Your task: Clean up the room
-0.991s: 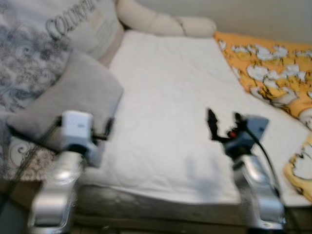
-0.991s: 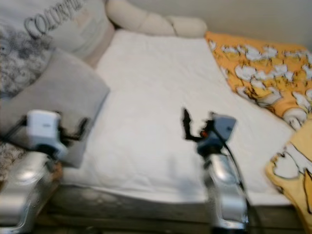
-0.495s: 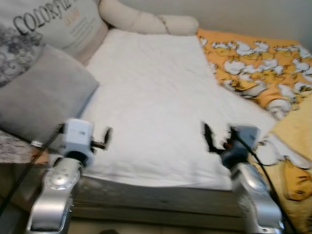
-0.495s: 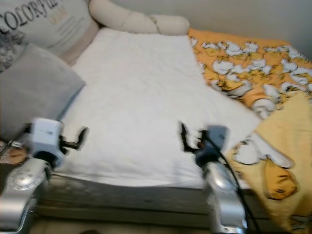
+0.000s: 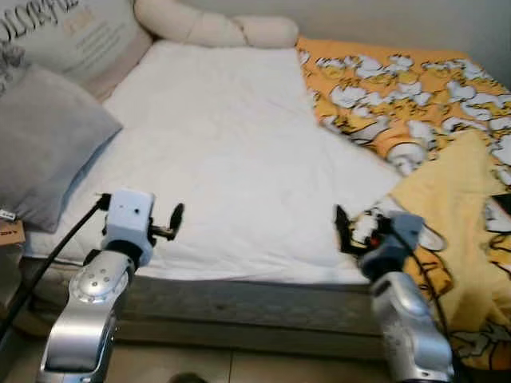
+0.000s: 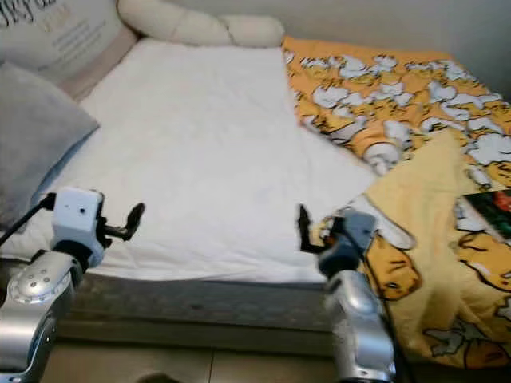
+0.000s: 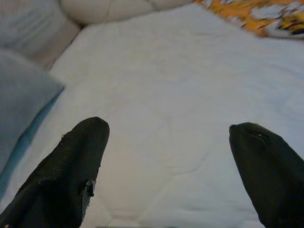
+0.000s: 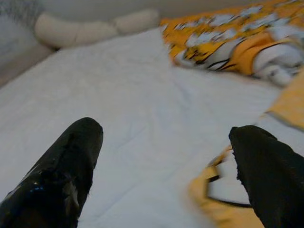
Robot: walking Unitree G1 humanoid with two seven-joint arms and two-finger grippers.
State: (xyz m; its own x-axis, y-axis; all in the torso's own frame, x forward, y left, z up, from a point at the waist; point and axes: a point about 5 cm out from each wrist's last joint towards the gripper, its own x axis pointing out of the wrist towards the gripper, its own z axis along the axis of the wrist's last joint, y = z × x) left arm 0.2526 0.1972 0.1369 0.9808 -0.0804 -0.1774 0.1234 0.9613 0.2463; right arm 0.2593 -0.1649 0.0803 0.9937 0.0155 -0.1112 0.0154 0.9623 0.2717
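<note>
Bed (image 5: pixel 231 152): wide mattress under a white quilted sheet, running away from the camera toward the far wall; near edge just ahead of both arms.
Orange blanket (image 5: pixel 399 88): orange fabric printed with white cartoon figures, rumpled over the right side of the bed, edge lying on the white sheet.
Yellow blanket (image 6: pixel 431 239): pale yellow cloth with cartoon prints, folded up in a peak at the right near corner of the bed and draping down over the edge.
Grey pillow (image 5: pixel 40 155): plain grey cushion at the left edge of the bed, tilted against the printed ones behind.
Lettered pillow (image 5: pixel 76 36): cream cushion with dark printed letters, at the far left corner.
Bolster (image 5: pixel 211 28): long cream padded roll along the far end of the bed, against the wall.
Left claw (image 5: pixel 177 217): held above the near left edge of the bed, over the white sheet, touching nothing; in the left wrist view fingers (image 7: pixel 71 175) spread wide apart, nothing between.
Right claw (image 5: pixel 343 230): raised at the near right edge of the bed, just beside the yellow blanket; in the right wrist view fingers (image 8: pixel 66 171) wide apart, empty, white sheet and a yellow fold below.
Containers: none to be made out.
</note>
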